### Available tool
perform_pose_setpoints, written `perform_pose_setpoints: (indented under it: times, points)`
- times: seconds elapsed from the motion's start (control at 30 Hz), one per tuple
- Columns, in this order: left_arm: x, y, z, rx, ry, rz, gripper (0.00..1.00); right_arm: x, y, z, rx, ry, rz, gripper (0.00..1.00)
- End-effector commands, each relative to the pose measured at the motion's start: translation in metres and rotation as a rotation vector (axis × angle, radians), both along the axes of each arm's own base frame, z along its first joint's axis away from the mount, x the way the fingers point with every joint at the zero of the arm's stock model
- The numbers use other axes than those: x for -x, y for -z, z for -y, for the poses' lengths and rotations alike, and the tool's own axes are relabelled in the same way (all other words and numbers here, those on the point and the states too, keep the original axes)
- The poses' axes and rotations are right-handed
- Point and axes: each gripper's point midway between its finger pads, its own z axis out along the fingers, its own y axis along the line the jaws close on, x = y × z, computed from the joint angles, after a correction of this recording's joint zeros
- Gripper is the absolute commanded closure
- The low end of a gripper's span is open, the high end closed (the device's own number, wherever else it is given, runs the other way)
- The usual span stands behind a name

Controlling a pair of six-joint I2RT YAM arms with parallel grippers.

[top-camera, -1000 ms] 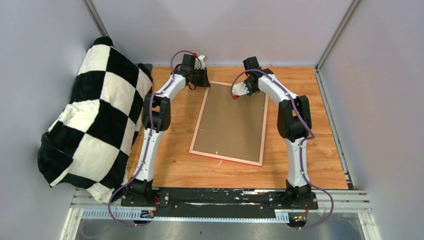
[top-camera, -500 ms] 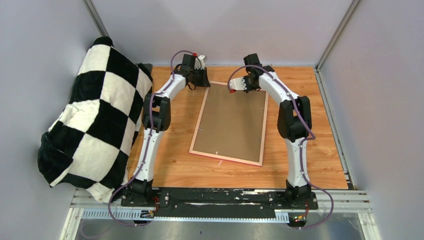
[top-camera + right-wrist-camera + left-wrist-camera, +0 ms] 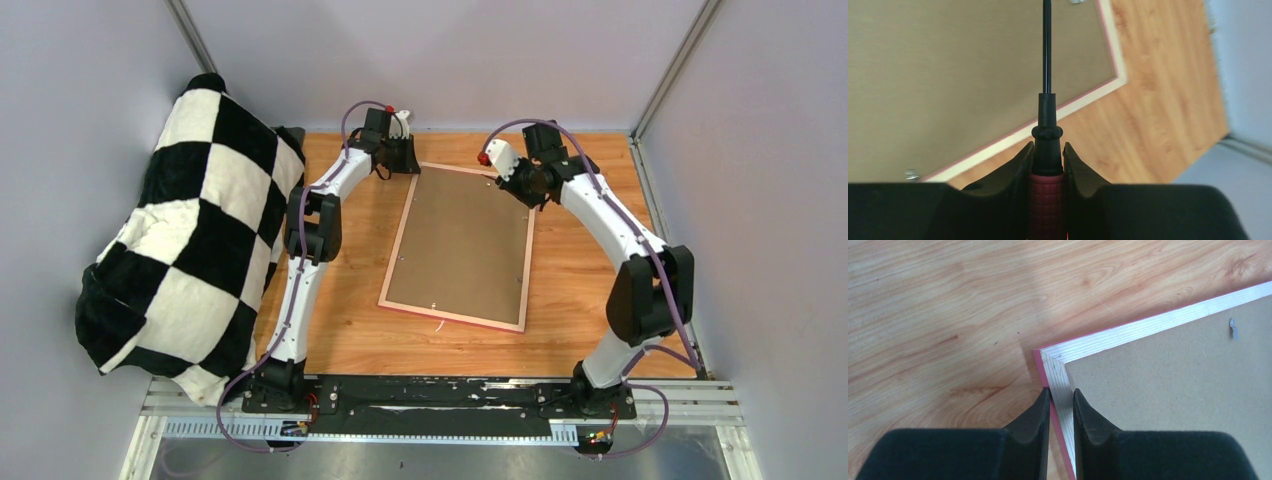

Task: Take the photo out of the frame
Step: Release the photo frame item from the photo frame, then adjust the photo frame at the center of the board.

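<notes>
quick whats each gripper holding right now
left gripper: closed on the frame, on its edge by a corner
right gripper: closed on a screwdriver

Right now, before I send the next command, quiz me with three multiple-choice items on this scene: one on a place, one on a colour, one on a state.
1. Where on the frame is the left gripper?
A. far left corner
B. near right corner
C. middle of the near edge

2. What colour is the handle of the screwdriver in the right gripper?
A. blue
B. red
C. yellow

3. How does the frame lie?
A. face up
B. standing on edge
C. flat, brown backing board up

Key: 1 A, its fingers straddle the pink border at that corner. 2 B, the ribbed grip it clamps is red. 3 C, only brown board shows inside the border.
</notes>
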Motion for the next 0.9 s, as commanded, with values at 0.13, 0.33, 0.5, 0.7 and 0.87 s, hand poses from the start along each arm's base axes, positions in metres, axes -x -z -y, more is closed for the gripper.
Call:
perform_pose_setpoints:
  times: [0.13, 0.33, 0.5, 0.7, 0.87]
  points:
    - [0.039, 0.076, -0.01, -0.047, -0.033, -0.233, 1.0, 0.071, 0.02, -0.003, -0.29, 0.189, -0.147, 1.0]
    - [0.033, 0.071, -0.033, -0.027, -0.184, -0.237, 1.0, 0.092, 0.016, 0.02, -0.274, 0.241, -0.081, 1.0]
    - [0.041, 0.065, -0.058, -0.009, -0.35, -0.276, 1.0, 0.094, 0.013, 0.028, -0.283, 0.262, -0.012, 1.0]
    - [0.041, 0.036, -0.09, -0.065, -0.484, -0.234, 1.0, 0.092, 0.022, 0.034, -0.268, 0.276, 0.0, 1.0]
    - [0.035, -0.012, -0.076, 0.047, -0.425, -0.186, 0.62, 0.09, 0.025, 0.036, -0.273, 0.274, 0.011, 1.0]
